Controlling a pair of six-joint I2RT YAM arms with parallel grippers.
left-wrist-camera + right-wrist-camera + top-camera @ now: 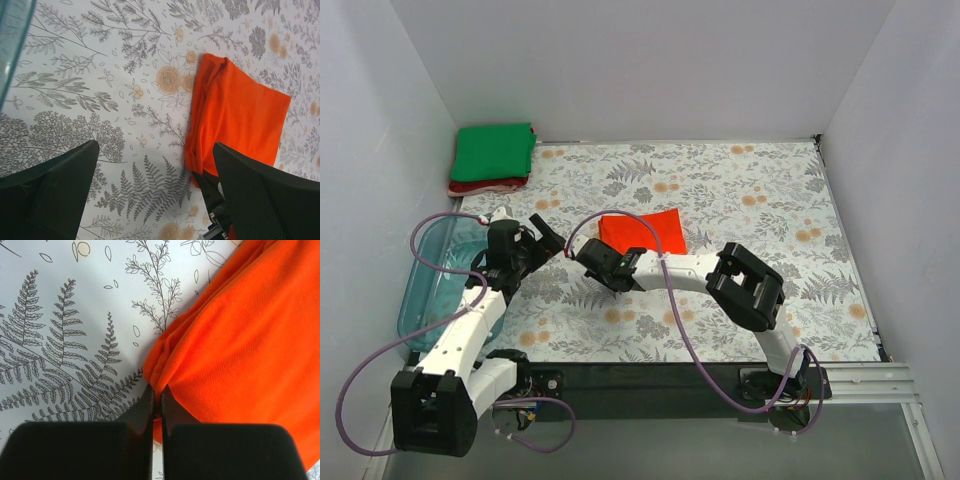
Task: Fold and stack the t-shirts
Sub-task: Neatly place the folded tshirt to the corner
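The bright orange-red t-shirt (pixel 645 231) lies folded into a rough rectangle on the floral table; it also shows in the left wrist view (pixel 240 112) and the right wrist view (pixel 250 340). My right gripper (pixel 603 258) is shut on the shirt's near left corner, its fingertips (pixel 149 401) pinching the cloth edge. My left gripper (pixel 546 238) is open and empty, hovering just left of the shirt with its fingers (pixel 265 190) spread over bare table. A green folded shirt (pixel 494 151) lies on a dark red folded one (pixel 488 186) at the back left corner.
A clear blue plastic tub (pixel 438 285) stands at the left edge beside the left arm, and its rim shows in the left wrist view (pixel 12 40). White walls enclose the table on three sides.
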